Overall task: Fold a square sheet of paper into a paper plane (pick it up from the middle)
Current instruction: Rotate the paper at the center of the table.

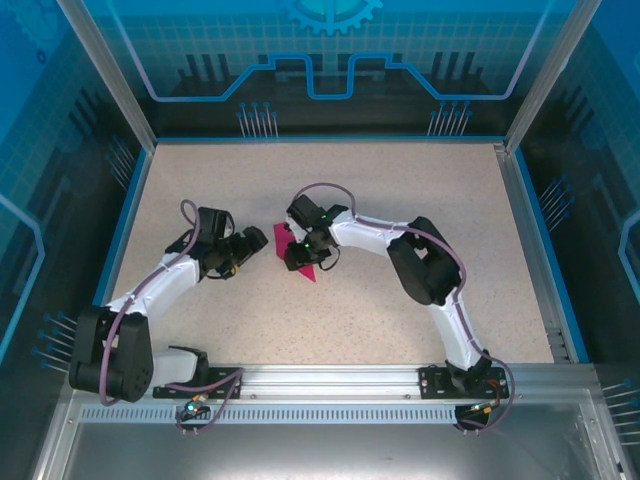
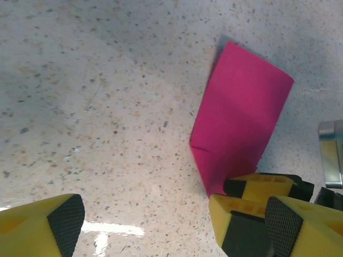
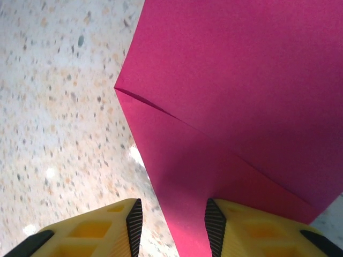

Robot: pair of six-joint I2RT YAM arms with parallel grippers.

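Paper, folded, magenta, lies near desk centre; left gripper jaws spread wide just beside it; right gripper jaws part-spread astride its edge, one pad touching it, not pinching.

No writing, brand name or number is showing legibly anywhere; a blue gear emblem is sitting on the back wall panel, carrying no lettering.
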